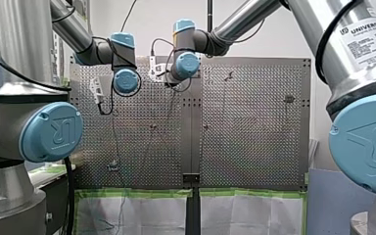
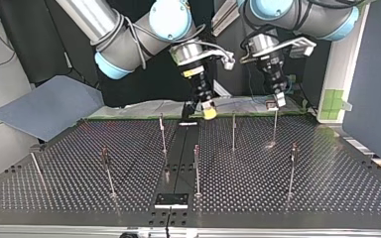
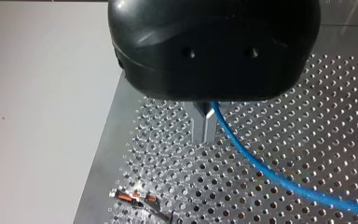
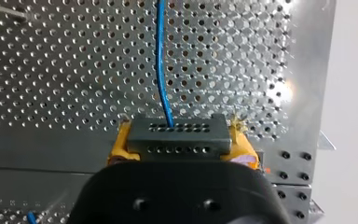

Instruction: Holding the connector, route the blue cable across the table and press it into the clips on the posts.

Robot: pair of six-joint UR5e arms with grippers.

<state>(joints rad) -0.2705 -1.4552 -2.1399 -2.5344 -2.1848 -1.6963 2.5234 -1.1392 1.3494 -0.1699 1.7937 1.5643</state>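
Observation:
In the right wrist view my right gripper [image 4: 179, 145] has its yellow pads [image 4: 120, 142] shut on a dark grey connector [image 4: 177, 130]. The blue cable [image 4: 161, 60] leaves the connector and runs ahead over the perforated table. My left gripper [image 3: 204, 136] has its metal fingers shut on the blue cable [image 3: 261, 168], which trails away beside it. In the top view both grippers hang over the far edge, my right gripper [image 2: 206, 110] near the middle and my left gripper [image 2: 276, 101] above a thin post [image 2: 275, 124]. A clip [image 3: 135, 198] with orange parts lies ahead of the left fingers.
Several thin posts stand across the table, among them a post [image 2: 162, 134], a second post [image 2: 233, 131] and a third post [image 2: 196, 168]. A grey board [image 2: 44, 106] leans at the top view's left. A small black plate [image 2: 171, 200] sits at the near edge.

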